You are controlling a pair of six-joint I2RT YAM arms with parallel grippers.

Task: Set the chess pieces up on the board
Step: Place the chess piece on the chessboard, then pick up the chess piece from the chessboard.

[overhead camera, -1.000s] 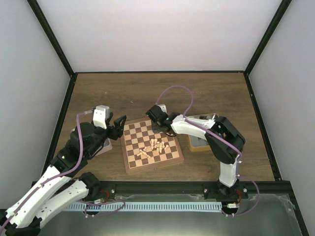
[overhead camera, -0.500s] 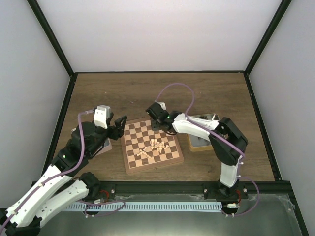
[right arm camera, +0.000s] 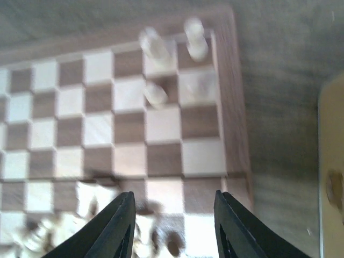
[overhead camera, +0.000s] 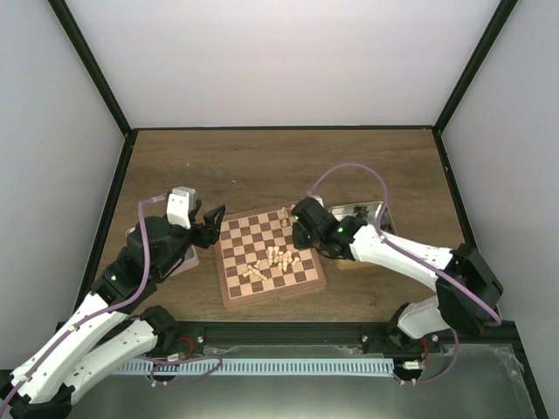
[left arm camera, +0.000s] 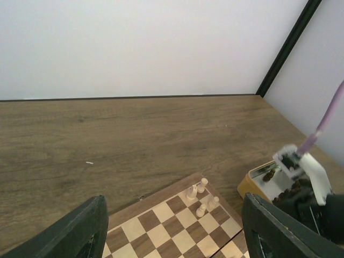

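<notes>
The board (overhead camera: pixel 240 246) lies in the middle of the table. A heap of cream chess pieces (overhead camera: pixel 269 259) lies on its near half, and several more stand at its far right corner (overhead camera: pixel 286 215). My right gripper (overhead camera: pixel 302 237) hovers open and empty over the board's right side; in the blurred right wrist view (right arm camera: pixel 174 226) the standing pieces (right arm camera: pixel 156 44) are ahead and the heap (right arm camera: pixel 80 226) is lower left. My left gripper (overhead camera: pixel 214 227) is open and empty at the board's left edge. Its wrist view (left arm camera: pixel 172 236) shows the board (left arm camera: pixel 161 231) and the corner pieces (left arm camera: pixel 201 194).
A silver tin (overhead camera: pixel 364 229) holding dark brown pieces stands right of the board, also in the left wrist view (left arm camera: pixel 267 180). A second tin (overhead camera: pixel 182 259) sits under my left arm. Dark frame posts and pale walls close in the table.
My right arm has drawn back from the board's far right corner toward the near right, its elbow swinging out to the right. The left arm has stayed still.
</notes>
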